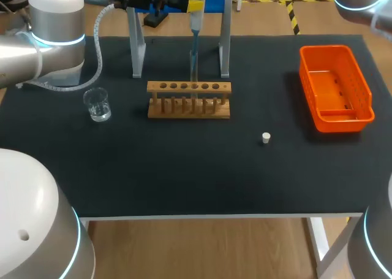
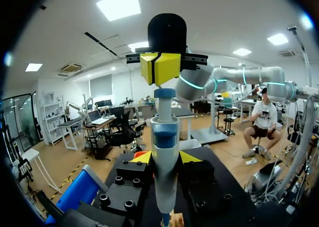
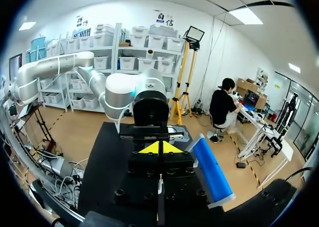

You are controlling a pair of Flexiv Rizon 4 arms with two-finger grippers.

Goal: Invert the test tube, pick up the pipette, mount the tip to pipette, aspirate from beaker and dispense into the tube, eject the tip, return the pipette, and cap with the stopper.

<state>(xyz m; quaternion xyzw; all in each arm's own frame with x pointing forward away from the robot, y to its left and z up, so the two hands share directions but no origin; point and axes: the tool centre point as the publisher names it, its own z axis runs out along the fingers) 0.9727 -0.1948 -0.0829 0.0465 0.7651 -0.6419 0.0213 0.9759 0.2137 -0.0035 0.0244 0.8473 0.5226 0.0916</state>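
One pipette (image 1: 195,16), one wooden rack (image 1: 188,100), one glass beaker (image 1: 97,104), one white stopper (image 1: 266,138), one orange bin (image 1: 343,123)

Above the rack (image 1: 188,99), the head of the pipette (image 1: 195,20) is cut off by the edge; where its tip (image 1: 193,61) ends in the rack is too fine to tell.

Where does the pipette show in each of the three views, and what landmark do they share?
Head view: pipette upright at the back middle, its tip down at the wooden rack.
Left wrist view: upright between the left gripper's fingers, under the right gripper.
Right wrist view: not visible.
Shared landmark: the blue bar, in all three.
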